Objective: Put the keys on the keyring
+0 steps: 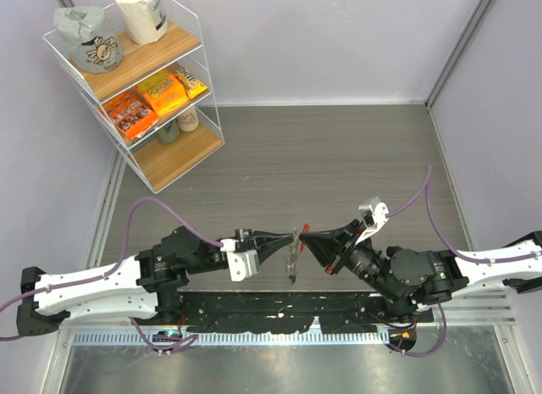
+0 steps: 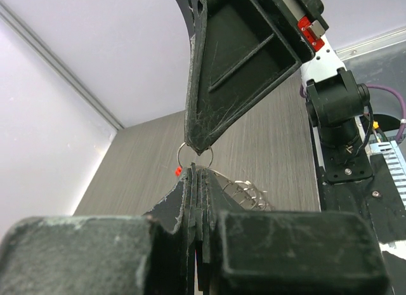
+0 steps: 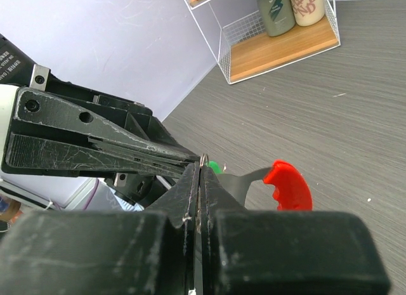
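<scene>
Metal keyring (image 3: 288,184) clamped mid-air by closed left gripper (image 2: 196,173) and closed right gripper (image 3: 198,173), tip to tip; if tips twisted, grip lost, green key (image 3: 216,167) dropped.

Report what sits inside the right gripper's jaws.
A thin metal ring pokes from the shut right gripper; a green key head shows just behind. Its fingers cover the ring's lower part.
</scene>
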Tool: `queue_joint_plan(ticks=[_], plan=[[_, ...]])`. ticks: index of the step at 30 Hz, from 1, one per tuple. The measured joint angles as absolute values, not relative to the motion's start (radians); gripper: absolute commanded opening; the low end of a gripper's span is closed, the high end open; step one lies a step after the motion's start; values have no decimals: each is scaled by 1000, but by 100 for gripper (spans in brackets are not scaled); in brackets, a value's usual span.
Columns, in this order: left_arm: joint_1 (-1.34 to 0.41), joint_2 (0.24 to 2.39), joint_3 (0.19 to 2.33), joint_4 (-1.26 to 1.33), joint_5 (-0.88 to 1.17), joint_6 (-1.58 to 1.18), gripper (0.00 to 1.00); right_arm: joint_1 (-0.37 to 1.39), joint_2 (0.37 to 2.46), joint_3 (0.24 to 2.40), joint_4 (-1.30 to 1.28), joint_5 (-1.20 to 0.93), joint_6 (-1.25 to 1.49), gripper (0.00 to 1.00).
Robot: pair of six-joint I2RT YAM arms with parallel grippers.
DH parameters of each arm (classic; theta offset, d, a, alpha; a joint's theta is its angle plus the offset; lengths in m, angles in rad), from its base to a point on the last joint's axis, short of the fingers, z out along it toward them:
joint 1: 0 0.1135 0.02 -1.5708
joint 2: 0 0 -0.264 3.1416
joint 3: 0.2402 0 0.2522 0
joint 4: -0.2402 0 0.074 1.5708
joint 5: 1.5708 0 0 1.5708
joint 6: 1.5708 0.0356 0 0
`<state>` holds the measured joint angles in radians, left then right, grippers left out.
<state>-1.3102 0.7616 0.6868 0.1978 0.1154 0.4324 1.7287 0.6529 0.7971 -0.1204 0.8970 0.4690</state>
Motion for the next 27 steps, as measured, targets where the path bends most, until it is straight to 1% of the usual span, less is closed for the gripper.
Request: queue_joint_plan(ticks=[27], plan=[[-1355, 789, 687, 243, 77, 461, 0, 1729, 635, 786, -104, 895, 478, 5]])
